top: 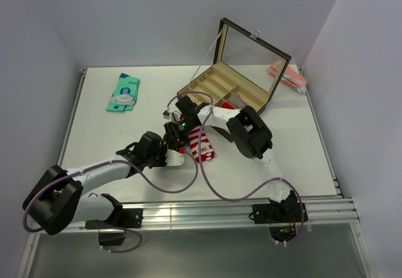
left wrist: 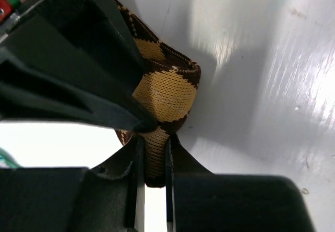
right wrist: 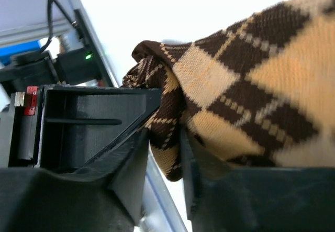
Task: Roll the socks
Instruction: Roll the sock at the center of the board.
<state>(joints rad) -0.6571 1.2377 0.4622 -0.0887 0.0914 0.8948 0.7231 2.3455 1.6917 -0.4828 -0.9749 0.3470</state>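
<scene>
The brown and tan argyle sock point(left wrist: 162, 93) is between both grippers near the table's middle. My left gripper point(left wrist: 153, 161) is shut on a fold of it. My right gripper point(right wrist: 165, 153) is opening around another part of the argyle sock point(right wrist: 246, 85). In the top view both grippers point(top: 173, 141) meet there, and the argyle sock is mostly hidden under them. The red-and-white striped sock point(top: 202, 145) lies flat on the table just right of the grippers.
An open compartment box point(top: 223, 90) with a mirrored lid stands behind the grippers. A teal packet point(top: 124, 92) lies at the back left. A pink and white item point(top: 286, 76) lies at the back right. Purple cables point(top: 207, 184) loop across the table's front.
</scene>
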